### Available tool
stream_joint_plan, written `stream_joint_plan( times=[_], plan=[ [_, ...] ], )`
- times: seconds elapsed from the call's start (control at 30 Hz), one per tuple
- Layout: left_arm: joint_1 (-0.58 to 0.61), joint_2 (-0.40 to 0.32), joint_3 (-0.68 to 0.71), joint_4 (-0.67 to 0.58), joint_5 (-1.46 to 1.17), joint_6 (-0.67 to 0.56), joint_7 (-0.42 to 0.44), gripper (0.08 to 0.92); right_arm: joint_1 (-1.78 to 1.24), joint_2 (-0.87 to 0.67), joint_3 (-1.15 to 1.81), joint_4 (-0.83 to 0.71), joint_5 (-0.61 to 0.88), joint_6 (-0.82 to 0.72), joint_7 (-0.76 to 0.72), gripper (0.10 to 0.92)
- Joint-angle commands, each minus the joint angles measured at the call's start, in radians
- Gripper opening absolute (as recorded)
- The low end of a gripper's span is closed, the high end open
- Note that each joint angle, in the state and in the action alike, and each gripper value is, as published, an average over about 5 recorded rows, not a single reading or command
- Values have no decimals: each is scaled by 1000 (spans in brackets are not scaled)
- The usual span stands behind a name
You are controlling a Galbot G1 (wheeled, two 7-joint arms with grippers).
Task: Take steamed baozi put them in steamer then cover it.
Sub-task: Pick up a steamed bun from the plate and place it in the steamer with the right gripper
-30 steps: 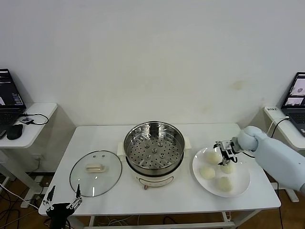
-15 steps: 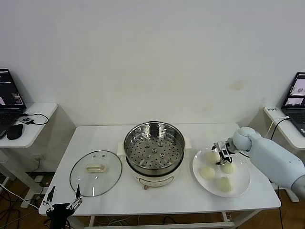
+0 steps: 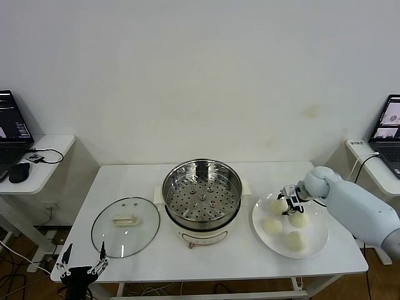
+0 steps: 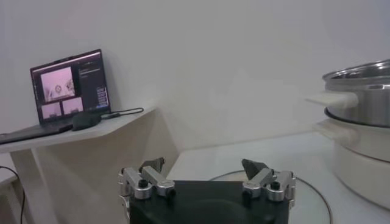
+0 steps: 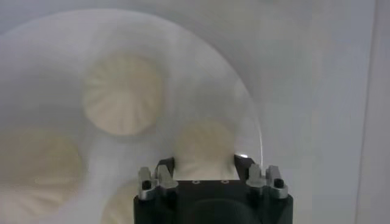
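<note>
Jaws closed, the right gripper (image 3: 292, 205) sits low over the plate (image 3: 315, 237) on the counter (image 3: 144, 174), gripping one of four steamed baozi (image 3: 298, 219); it should hold evenly, squeezing softly. Since a second ago it slid slightly toward the empty steamer (image 3: 202, 194). The cover (image 3: 125, 226) lies left.

The left gripper (image 4: 207, 182) waits, spread, beside the counter.

Right wrist: that bun (image 5: 205, 148) is gripped between the jaws.

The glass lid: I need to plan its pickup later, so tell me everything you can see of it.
The glass lid is a round, see-through disc with a thin metal rim and a cream-white bar handle at its middle. It lies flat, handle up, on the white table, to the left of the steamer and apart from it. Nothing grips it; the left gripper hangs open just off the table's front left corner.
</note>
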State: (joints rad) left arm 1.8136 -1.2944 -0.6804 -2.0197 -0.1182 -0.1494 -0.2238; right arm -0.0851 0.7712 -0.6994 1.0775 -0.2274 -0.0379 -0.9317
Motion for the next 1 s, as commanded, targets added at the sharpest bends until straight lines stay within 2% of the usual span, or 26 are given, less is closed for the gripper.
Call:
stream_joint_plan(
  times=[0.03,0.23,0.43,0.67,1.0],
  plan=[
    [-1,6,0,0,-1,1,0,823,88,-55,-60,93,78,-10,-3,619],
    [-13,16,8,7,-5,4,1,823,275,-137,-144,202,201,-34,-18,619],
    [-23,29,9,11,-22,3,4,823,475,-129,-258,239,315,-40,-18,627],
    [-29,42,9,15,-45,1,9,823,679,-13,-389,246,424,-26,-6,630],
    [-42,47,7,27,-51,-1,13,823,727,229,-489,192,484,67,18,636]
  ],
)
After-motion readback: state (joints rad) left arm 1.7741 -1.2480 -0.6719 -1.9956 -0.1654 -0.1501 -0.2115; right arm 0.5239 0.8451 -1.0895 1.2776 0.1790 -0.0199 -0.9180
